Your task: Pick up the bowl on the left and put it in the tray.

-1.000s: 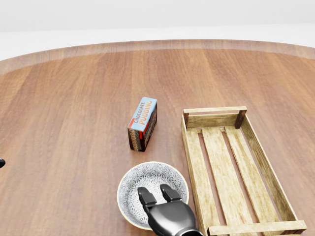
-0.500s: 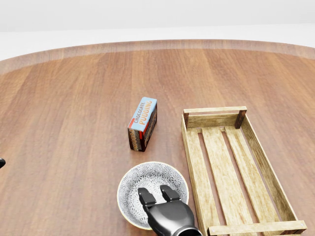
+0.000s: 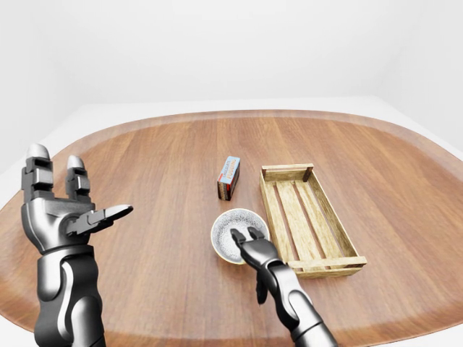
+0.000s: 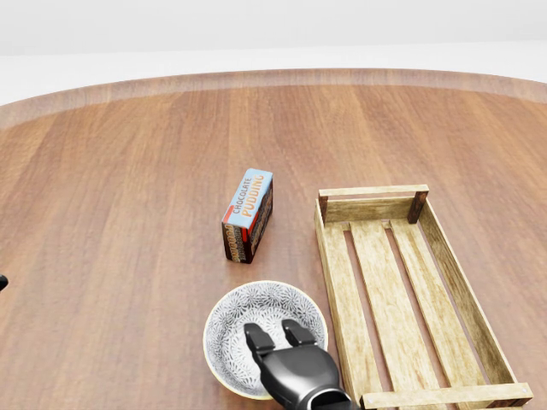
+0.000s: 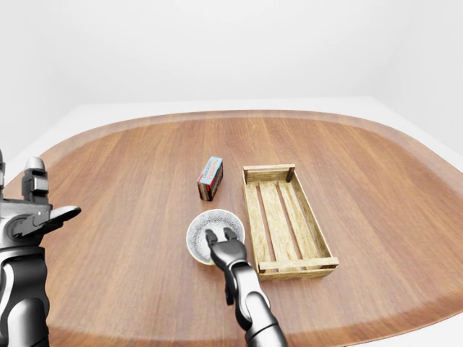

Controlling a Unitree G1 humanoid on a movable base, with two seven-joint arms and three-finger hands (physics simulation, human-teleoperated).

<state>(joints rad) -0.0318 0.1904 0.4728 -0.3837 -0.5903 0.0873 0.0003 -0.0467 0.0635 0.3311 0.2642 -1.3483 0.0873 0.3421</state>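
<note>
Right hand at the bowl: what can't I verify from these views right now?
- Head view: right hand covers the near rim of the bowl; grip contact hidden.
- Eye views: that contact too small to judge.
- Head view: left hand almost wholly cut off by the left edge.

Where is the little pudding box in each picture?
Left-eye view: the pudding box is near the middle, just left of the wooden tray.
Head view: pudding box a bit left of centre, above the bowl.
Right-eye view: pudding box a bit left of centre.
Shared landmark: the wooden tray's top-left corner, always just right of the box.
</note>
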